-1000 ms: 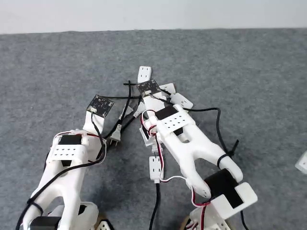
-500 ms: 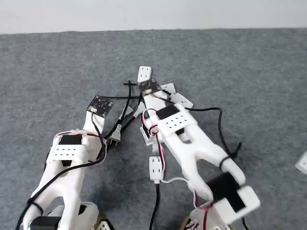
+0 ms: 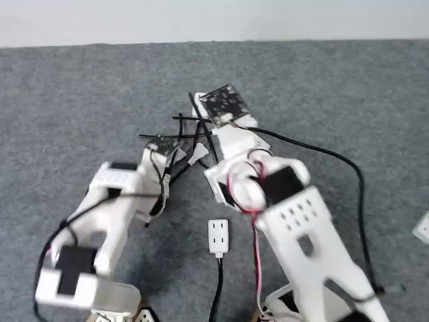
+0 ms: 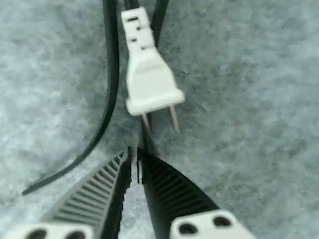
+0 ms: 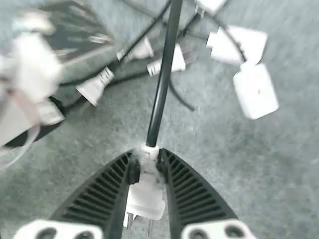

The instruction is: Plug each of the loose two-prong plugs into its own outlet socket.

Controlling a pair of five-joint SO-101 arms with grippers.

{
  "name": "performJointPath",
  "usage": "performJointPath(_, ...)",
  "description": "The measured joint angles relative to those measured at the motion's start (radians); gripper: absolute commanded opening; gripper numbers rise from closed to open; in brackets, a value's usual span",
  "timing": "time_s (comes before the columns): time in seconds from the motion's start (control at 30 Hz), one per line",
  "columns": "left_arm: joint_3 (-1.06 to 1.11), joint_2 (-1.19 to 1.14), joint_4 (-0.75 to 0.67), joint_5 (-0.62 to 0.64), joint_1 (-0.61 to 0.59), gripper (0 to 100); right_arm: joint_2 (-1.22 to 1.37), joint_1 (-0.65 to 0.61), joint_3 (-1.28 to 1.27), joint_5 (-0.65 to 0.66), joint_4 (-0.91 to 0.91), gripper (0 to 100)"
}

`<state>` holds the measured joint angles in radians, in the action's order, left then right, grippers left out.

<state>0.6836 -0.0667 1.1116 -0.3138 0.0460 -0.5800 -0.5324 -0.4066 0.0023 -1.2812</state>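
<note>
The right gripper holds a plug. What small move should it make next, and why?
The right gripper is shut on a white two-prong plug with a black cable, in no socket yet. So, probably, it should carry the plug toward the white outlet socket lying with its slots empty.

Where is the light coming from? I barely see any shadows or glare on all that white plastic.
High view: soft, even light, seemingly from above; only faint shadows on the grey mat. Left wrist view: the loose white plug shows no glare. Right wrist view: the held white plug is bright, without a hot spot.
</note>
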Motion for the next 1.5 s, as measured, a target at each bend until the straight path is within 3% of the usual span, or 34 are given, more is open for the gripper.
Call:
performJointPath(0.1,-0.106,-0.078,0.087,-0.072,0.000,1,-0.041,-0.026,-0.025,0.000,-0.002,0.8)
performJointPath(0.37,-0.089,-0.057,0.083,-0.183,0.046,1,-0.041,-0.138,-0.137,0.000,0.080,0.8)
performJointPath(0.77,0.333,0.387,-0.075,-0.322,0.141,1,-0.041,-0.150,-0.203,0.002,0.143,0.8)
performJointPath(1.0,0.480,0.586,-0.153,-0.311,0.143,1,-0.041,-0.150,-0.204,0.003,0.143,0.8)
performJointPath(1.27,0.485,0.589,-0.279,-0.060,0.044,1,-0.025,-0.072,-0.203,0.003,0.117,0.8)
performJointPath(1.5,0.485,0.589,-0.287,-0.026,0.037,1,0.072,-0.026,-0.224,0.021,0.060,0.8)
